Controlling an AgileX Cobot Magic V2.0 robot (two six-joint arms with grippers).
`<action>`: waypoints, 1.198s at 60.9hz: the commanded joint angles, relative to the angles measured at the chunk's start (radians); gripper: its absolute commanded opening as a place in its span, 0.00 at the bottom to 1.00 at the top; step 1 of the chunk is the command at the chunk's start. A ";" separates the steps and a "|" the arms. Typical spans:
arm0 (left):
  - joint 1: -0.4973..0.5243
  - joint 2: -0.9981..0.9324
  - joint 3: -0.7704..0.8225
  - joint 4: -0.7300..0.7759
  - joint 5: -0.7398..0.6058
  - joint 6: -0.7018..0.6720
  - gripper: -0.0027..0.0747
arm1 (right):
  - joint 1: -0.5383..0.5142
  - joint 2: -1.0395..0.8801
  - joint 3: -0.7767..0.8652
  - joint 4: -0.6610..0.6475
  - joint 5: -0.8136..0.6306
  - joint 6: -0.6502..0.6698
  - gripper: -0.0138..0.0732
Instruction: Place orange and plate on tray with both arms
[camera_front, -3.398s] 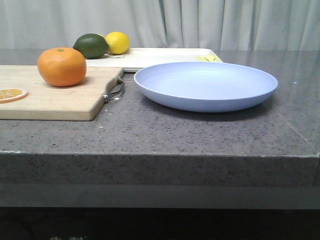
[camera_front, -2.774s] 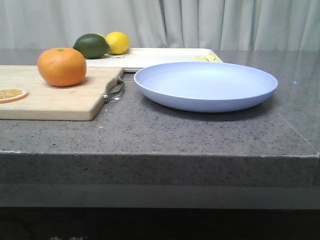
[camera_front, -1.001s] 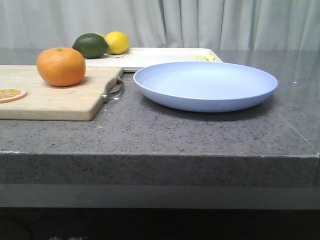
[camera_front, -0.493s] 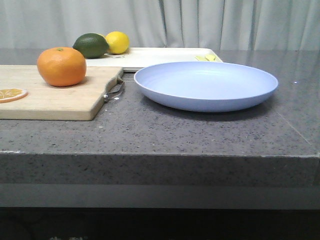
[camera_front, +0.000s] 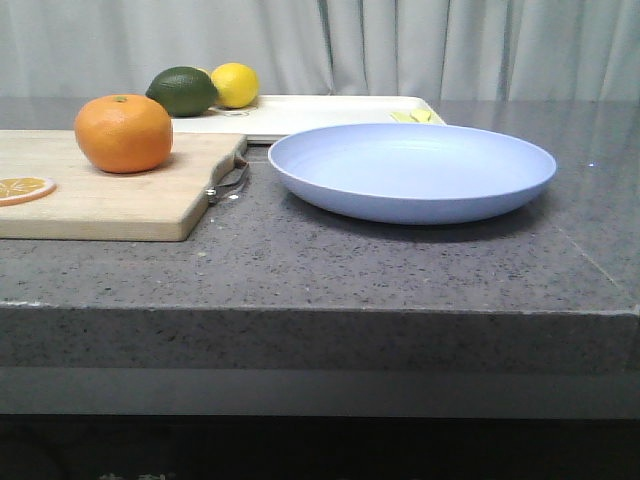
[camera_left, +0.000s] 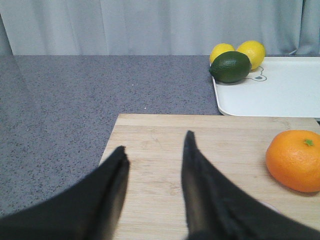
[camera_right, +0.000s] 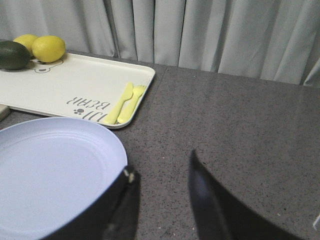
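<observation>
On the wooden cutting board (camera_front: 110, 195) at front left, the orange (camera_front: 123, 133) is sitting upright, stem dimple up, with a dried orange slice (camera_front: 22, 188) lying to its left. The plate (camera_front: 412, 171) is resting on the grey countertop (camera_front: 330, 260) just right of the board's metal handle (camera_front: 230, 181). The tray (camera_front: 310, 115) is lying behind both, carrying a green lime (camera_front: 182, 91) and lemon (camera_front: 234, 85) at its left end, yellow cutlery (camera_right: 125, 104) at its right. The left gripper (camera_left: 152, 165) is hovering over the board, jaws parted, holding nothing, orange off to one side. The right gripper (camera_right: 161, 187) is hanging jaws apart and empty, well above the countertop.
</observation>
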 joint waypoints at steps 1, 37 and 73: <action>0.001 0.005 -0.039 -0.001 -0.085 0.000 0.74 | -0.003 0.000 -0.038 0.005 -0.079 -0.002 0.75; 0.001 0.005 -0.039 -0.003 -0.091 0.000 0.92 | -0.003 0.000 -0.038 0.005 -0.076 -0.002 0.91; -0.148 0.303 -0.316 -0.081 0.075 0.000 0.92 | -0.003 0.000 -0.038 0.005 -0.076 -0.002 0.91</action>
